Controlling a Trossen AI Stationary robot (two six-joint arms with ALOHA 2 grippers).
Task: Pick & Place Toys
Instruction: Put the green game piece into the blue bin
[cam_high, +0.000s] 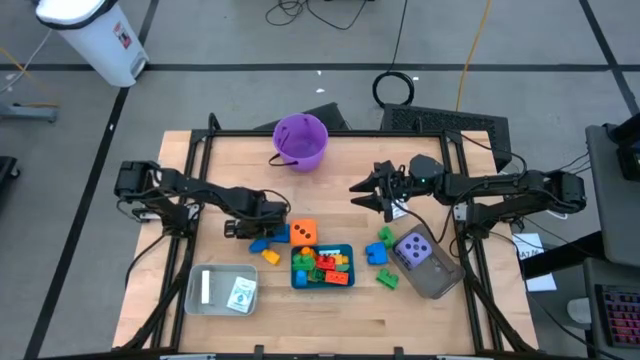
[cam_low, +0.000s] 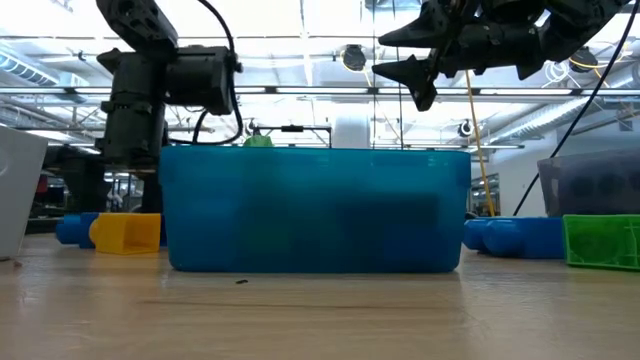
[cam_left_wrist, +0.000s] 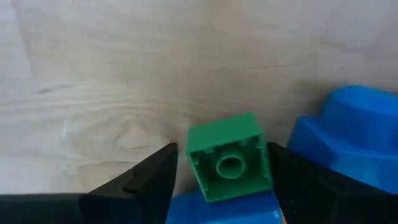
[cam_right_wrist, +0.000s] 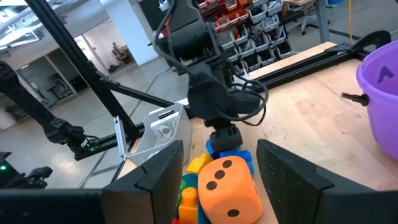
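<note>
We judge sorting part done: the blue tray (cam_high: 322, 281) holds mixed plastic bricks, the clear tray (cam_high: 438, 282) the purple dotted die (cam_high: 413, 249), while loose bricks and the orange dotted die (cam_high: 303, 233) remain on the worktop (cam_high: 340, 190); the left gripper (cam_left_wrist: 221, 171), jaws parted, straddles a green brick (cam_left_wrist: 227, 155); the right gripper (cam_high: 378, 190) hovers parted, empty.

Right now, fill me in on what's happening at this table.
The left end effector is down at the table beside the orange die, its open fingers either side of a green brick among blue bricks. The right end effector hangs open in the air behind the teal tray, holding nothing. That tray already has bricks in it, the purple die lies in the clear tray, and a few bricks lie loose on the table.
</note>
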